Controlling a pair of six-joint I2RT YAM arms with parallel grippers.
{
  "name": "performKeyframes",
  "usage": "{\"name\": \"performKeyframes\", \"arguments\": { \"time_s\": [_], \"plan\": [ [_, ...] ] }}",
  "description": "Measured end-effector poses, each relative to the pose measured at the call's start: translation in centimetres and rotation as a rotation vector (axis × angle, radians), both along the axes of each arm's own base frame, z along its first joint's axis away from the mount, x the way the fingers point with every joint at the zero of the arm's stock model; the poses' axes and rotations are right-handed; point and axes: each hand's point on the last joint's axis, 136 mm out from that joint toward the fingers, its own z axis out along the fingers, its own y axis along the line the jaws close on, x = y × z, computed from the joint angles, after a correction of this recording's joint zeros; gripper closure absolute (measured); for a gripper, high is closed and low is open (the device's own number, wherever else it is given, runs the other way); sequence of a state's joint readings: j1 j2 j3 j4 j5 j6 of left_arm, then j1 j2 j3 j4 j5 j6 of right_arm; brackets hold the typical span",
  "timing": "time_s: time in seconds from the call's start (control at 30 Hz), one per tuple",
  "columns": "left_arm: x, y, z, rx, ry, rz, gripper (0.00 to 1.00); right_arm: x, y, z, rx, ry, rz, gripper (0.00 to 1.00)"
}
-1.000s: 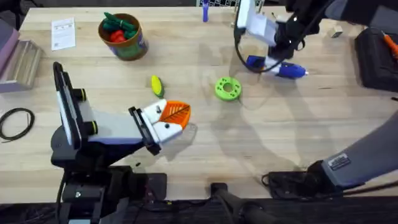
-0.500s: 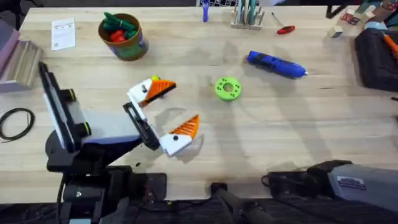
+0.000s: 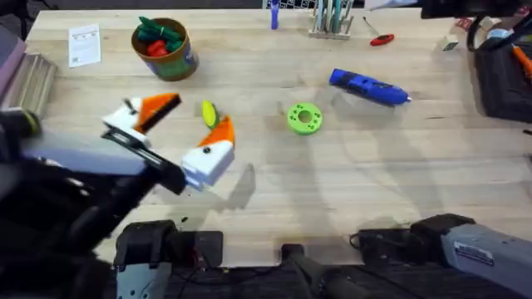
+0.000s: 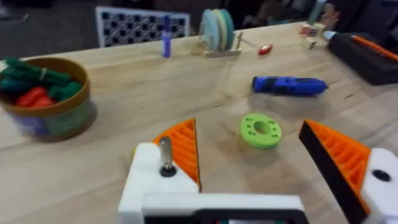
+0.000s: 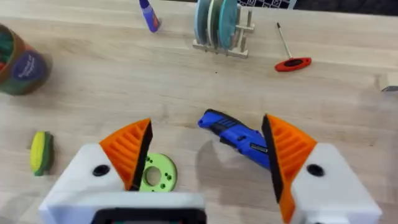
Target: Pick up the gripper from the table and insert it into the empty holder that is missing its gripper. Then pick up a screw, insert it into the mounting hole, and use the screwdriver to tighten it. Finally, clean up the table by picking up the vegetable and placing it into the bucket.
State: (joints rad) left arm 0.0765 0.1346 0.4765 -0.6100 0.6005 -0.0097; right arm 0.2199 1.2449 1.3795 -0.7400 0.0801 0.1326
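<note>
My left gripper (image 3: 187,123) is open, well above the table, its orange ribbed fingers (image 3: 156,107) spread wide. The yellow vegetable (image 3: 209,114) lies below them, towards the left-hand finger. A metal screw (image 4: 165,155) stands in one white finger mount. The bucket (image 3: 164,48), with red and green toys inside, sits at the back left. The blue screwdriver (image 3: 368,86) lies free at the back right. My right gripper (image 5: 207,124) hangs open high above the screwdriver (image 5: 236,134). A loose gripper and an empty holder are out of view.
A green disc (image 3: 304,117) with holes lies mid-table. A red-handled tool (image 3: 381,39) and a disc rack (image 5: 221,25) stand at the back edge. A paper card (image 3: 84,44) and a cable loop (image 3: 22,163) lie at the left, and a black case (image 3: 503,75) at the right.
My left gripper has opened and swung left and farther out, and is now up above the table. My right arm has risen off the screwdriver, which stays on the table.
</note>
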Motion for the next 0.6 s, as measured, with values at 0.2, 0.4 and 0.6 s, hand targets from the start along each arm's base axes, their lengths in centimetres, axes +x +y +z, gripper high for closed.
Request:
{"name": "performKeyframes", "arguments": {
  "time_s": [0.2, 0.4, 0.6],
  "plan": [
    [1.0, 1.9, -0.1, 0.051, 0.231, 0.109, 0.015, -0.7, 0.8, -4.4, 0.08, 0.077, -0.014, 0.01],
    [3.2, 3.1, -1.0, 0.081, 0.415, 0.153, 0.015, -2.5, 1.1, -10.1, 0.134, 0.191, -0.041, 0.01],
    [4.3, 3.5, -3.7, 0.094, 0.564, 0.166, 0.015, -3.2, 1.0, -10.6, 0.144, 0.211, -0.043, 0.01]
  ]
}}
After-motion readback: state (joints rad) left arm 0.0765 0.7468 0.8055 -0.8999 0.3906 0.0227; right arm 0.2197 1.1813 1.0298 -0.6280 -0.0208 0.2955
